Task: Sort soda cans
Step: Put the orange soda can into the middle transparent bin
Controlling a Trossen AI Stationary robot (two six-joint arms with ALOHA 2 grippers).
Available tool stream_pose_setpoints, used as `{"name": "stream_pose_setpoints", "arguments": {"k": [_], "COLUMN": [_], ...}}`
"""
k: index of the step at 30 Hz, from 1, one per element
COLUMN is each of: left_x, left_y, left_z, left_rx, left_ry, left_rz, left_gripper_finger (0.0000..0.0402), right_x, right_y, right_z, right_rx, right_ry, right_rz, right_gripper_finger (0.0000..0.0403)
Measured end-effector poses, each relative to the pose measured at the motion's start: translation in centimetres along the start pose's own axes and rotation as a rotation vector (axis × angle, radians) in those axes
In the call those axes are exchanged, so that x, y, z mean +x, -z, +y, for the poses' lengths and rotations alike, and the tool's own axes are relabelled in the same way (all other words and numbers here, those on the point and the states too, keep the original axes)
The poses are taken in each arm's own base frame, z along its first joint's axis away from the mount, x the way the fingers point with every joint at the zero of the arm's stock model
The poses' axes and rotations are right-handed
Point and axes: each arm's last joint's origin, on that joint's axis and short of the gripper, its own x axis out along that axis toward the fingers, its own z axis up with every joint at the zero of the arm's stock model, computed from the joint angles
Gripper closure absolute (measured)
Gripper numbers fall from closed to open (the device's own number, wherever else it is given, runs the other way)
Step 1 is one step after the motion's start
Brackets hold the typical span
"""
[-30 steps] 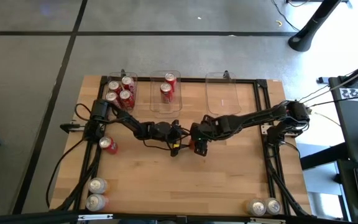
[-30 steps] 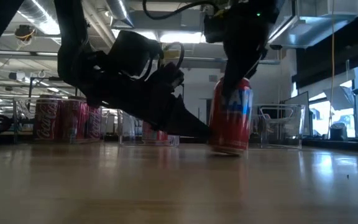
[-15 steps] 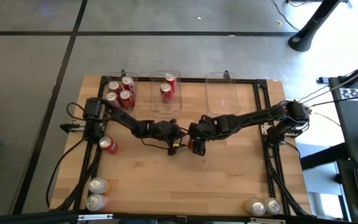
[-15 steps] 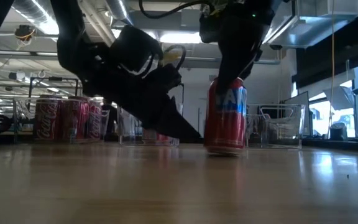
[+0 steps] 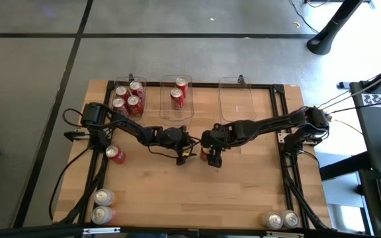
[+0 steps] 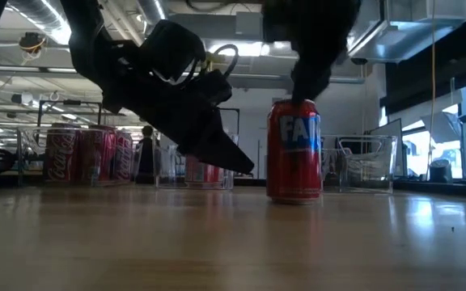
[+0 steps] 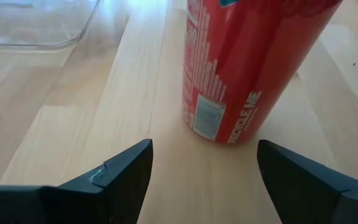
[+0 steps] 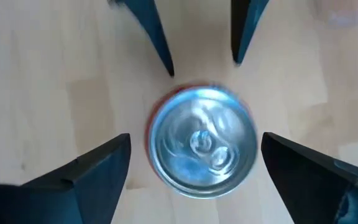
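1. Red, with white lettering on its side, one soda can (image 6: 294, 150) stands upright on the wooden table (image 5: 243, 192), near the middle of it.
2. The right end effector (image 8: 191, 171) hangs directly above this can; its fingers (image 8: 92, 171) are spread wide on either side of the silver top and touch nothing.
3. The left end effector (image 7: 201, 171) sits low just beside the same can, pointing at its base; its fingers (image 7: 120, 171) are parted less wide than the can and stop short of it, so nothing is held.
4. In the high view both arms meet at the table's centre, left end effector (image 5: 189, 151) and right end effector (image 5: 213, 157) close together around the can.
5. At the far edge stand three clear bins: the left bin (image 5: 139, 104) holds four red cans, the middle bin (image 5: 166, 112) two, and the right bin (image 5: 237, 106) none.
6. Another red can (image 5: 114, 155) lies by the left arm's base.
7. Two silver cans (image 5: 102, 205) stand at the near left corner, and two more silver cans (image 5: 281, 219) at the near right.
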Motion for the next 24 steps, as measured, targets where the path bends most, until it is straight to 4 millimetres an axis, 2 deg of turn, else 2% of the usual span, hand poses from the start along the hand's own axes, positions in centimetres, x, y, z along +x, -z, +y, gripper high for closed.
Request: {"name": "stream_pose_setpoints", "arguments": {"k": [7,11,14,19,24], "left_x": [0.0,0.0,-0.5,-3.2,-7.2], "left_y": [0.3,0.6,0.2,-1.0,-1.4], "left_z": [0.0,0.0,-0.2,-0.9,-1.1], "left_rx": [0.006,0.002,0.003,0.03,0.042], "left_ry": [-0.002,-0.003,0.001,0.009,-0.071], "left_rz": [0.036,0.064,0.063,0.003,-0.083], "left_gripper_finger": [0.0123,0.0123,0.0123,0.0123,0.0123], "right_x": [-3.5,-4.6,-5.5,-6.7,-5.7], "right_y": [-1.6,-0.4,0.6,3.6,6.2], "right_z": [0.2,0.2,-0.2,-1.3,-2.3], "right_rx": [-0.001,-0.015,-0.016,0.011,0.11], "right_ry": [0.025,0.045,0.028,-0.012,0.008], "right_rz": [-0.004,0.048,-0.028,-0.224,-0.389], "right_gripper_finger": [0.0045,0.0045,0.0045,0.0045,0.0045]}}
